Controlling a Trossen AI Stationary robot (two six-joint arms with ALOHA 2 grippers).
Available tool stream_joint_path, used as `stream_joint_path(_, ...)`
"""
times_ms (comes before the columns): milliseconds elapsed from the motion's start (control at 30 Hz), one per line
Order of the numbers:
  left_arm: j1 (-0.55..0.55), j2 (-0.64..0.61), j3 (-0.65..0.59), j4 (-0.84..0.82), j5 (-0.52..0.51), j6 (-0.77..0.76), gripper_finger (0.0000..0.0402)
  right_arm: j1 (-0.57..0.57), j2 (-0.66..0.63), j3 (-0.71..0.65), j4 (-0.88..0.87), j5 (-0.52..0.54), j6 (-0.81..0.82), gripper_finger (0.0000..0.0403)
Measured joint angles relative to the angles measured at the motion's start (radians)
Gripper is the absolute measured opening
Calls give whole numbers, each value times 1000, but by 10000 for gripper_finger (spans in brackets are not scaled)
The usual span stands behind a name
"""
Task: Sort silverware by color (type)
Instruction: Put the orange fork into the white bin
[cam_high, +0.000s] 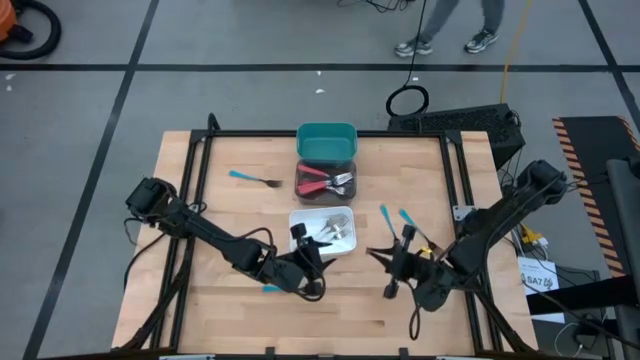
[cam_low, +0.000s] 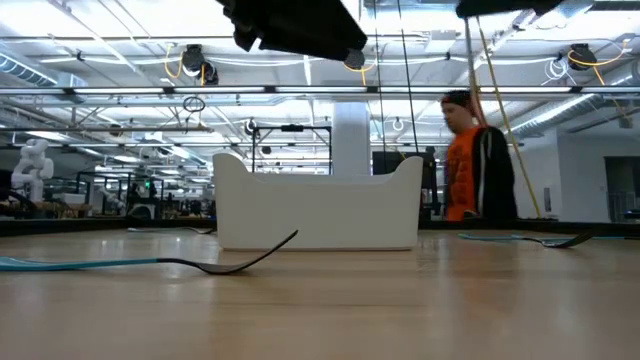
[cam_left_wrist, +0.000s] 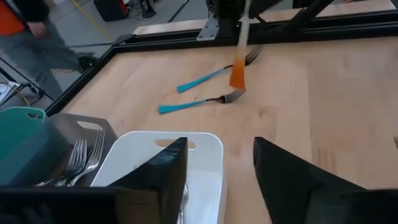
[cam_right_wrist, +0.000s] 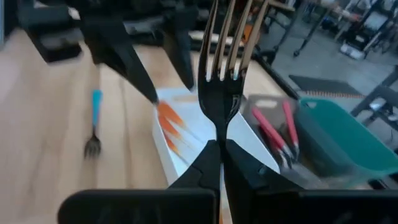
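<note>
The right end effector, clamped on an upright orange-handled fork, hovers just right of the white bin, so the bin lies to its left, while the left end effector hangs with jaws apart over the bin's near edge.

I see three bins lined up mid-bench: a teal bin, a dark bin touching it, then a white bin. A person (orange top) stands beyond.

Grey floor crossed by dark lines; bright strip-lit ceiling beyond.
</note>
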Motion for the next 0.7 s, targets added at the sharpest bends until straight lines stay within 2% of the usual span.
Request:
stream_joint_path(133, -2, 0, 0, 15, 0, 6, 208, 1, 29, 0, 119, 44, -104, 0)
stream_joint_path(300, -15, 0, 0, 41, 0, 24, 214, 1, 42, 0, 224, 47, -205, 0)
stream_joint_path(567, -26, 0, 0, 155, 0, 82, 214, 0, 46, 0, 299, 43, -252, 0)
stream_joint_path(700, -30, 0, 0, 175, 3, 103, 214, 0, 46, 0, 346, -30, -291, 0)
